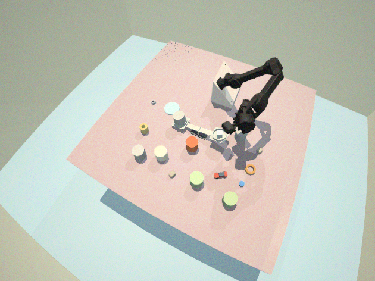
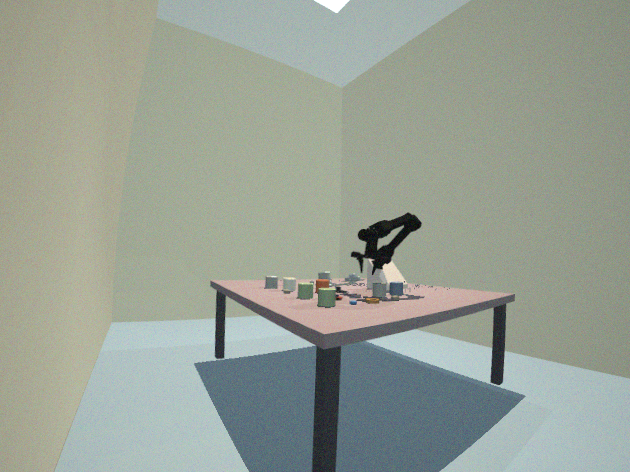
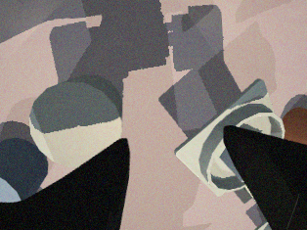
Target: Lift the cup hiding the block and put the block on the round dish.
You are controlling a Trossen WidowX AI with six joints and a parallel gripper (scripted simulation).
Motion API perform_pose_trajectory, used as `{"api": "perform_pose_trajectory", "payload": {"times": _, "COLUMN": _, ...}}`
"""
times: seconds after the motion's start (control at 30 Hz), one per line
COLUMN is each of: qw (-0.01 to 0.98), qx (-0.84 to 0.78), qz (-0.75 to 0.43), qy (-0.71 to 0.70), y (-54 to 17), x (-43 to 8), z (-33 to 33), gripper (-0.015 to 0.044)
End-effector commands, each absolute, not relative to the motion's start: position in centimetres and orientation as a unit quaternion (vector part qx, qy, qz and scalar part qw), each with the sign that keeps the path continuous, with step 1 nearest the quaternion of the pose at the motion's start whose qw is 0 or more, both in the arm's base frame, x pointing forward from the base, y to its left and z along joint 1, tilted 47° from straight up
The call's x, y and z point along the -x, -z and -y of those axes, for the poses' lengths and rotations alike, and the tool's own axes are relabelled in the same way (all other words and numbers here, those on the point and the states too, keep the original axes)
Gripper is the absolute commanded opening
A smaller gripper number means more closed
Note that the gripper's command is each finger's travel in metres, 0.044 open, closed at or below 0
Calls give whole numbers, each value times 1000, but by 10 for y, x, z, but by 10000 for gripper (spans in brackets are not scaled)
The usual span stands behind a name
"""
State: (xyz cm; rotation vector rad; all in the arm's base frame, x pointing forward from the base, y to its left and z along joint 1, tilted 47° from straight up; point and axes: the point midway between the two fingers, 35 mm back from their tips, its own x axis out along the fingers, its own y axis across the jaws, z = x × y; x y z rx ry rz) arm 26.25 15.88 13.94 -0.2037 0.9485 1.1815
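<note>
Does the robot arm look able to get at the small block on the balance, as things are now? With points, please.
Probably yes. The block (image 1: 219, 133) (image 3: 230, 161) sits uncovered on its pan (image 1: 212, 134) (image 3: 188, 152), and the gripper (image 1: 236, 127) (image 2: 367, 271) (image 3: 176, 140) hangs open and empty nearby. It would need to shift sideways and keep off the pan's raised rim.

Top cam high; wrist close (prob. down).

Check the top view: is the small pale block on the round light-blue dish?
No, the pale block sits in the ring on the balance's uncovered end, away from the dish.
</note>
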Motion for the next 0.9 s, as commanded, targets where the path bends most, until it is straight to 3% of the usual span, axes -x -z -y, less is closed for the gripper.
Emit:
{"api": "perform_pose_trajectory", "payload": {"times": 0.0, "qw": 730, "qx": 52, "qz": -467, "qy": -497, "y": -136, "x": -271, "z": -150, "gripper": 260}}
{"api": "perform_pose_trajectory", "payload": {"times": 0.43, "qw": 744, "qx": -68, "qz": -538, "qy": -392, "y": -124, "x": -290, "z": -130, "gripper": 260}}
{"api": "perform_pose_trajectory", "payload": {"times": 0.87, "qw": 692, "qx": -223, "qz": -626, "qy": -280, "y": -117, "x": -294, "z": -120, "gripper": 260}}
